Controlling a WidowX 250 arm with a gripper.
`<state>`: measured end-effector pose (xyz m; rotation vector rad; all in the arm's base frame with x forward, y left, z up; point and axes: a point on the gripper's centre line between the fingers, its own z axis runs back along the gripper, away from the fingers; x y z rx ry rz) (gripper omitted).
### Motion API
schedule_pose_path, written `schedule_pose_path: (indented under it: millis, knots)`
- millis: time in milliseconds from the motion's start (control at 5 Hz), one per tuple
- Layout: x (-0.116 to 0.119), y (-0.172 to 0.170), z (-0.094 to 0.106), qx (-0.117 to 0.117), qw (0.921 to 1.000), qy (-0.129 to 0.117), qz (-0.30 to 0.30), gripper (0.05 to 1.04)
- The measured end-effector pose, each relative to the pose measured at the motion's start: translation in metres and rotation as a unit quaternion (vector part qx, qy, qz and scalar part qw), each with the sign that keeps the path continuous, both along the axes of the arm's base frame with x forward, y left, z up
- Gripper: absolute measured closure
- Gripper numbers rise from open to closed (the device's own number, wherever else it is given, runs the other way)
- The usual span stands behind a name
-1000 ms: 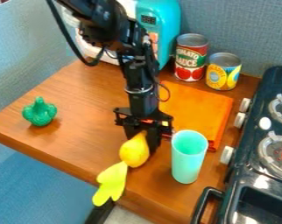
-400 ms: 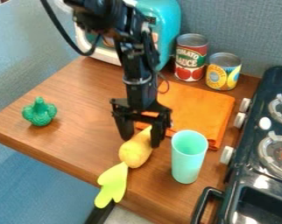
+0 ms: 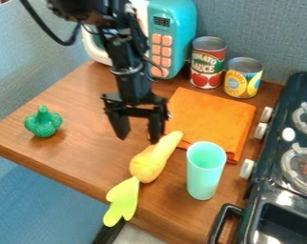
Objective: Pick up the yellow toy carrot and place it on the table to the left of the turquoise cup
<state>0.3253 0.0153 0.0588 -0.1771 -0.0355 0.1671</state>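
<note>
The black gripper (image 3: 138, 138) hangs above the middle of the wooden table, its two fingers spread apart with nothing between them. Just below and to its right lies a yellow-orange toy carrot (image 3: 149, 163) with light green leaves; its tip is close to the right finger, and whether they touch I cannot tell. The leaves stick out over the table's front edge. An orange folded cloth (image 3: 210, 121) lies to the right of the gripper. A mint green cup (image 3: 205, 171) stands upright beside the carrot. Off to the left sits a green toy broccoli (image 3: 43, 122).
At the back, a teal toy microwave (image 3: 172, 38) stands behind the arm, with a tomato sauce can (image 3: 208, 63) and a yellow can (image 3: 242, 78) to its right. A dark toy stove (image 3: 274, 190) lines the right side. The table (image 3: 73, 157) ends at a front edge.
The gripper has opened, let go of the carrot and moved up and to the left. The carrot's tip, hidden between the fingers before, is now in plain sight.
</note>
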Motion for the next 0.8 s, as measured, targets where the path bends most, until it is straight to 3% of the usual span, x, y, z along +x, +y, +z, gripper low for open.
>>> schedule_pose_path:
  millis: [200,400,600,800]
  knots:
    - [0.001,0.038,0.014,0.032,0.9993,-0.009,0.019,0.079]
    - [-0.001,0.083,0.025,0.097,0.9951,-0.005,0.02,0.079]
    - [-0.006,0.104,0.02,0.155,0.9878,0.013,-0.007,0.079]
    - [-0.01,0.103,0.014,0.151,0.9876,0.034,-0.03,0.079]
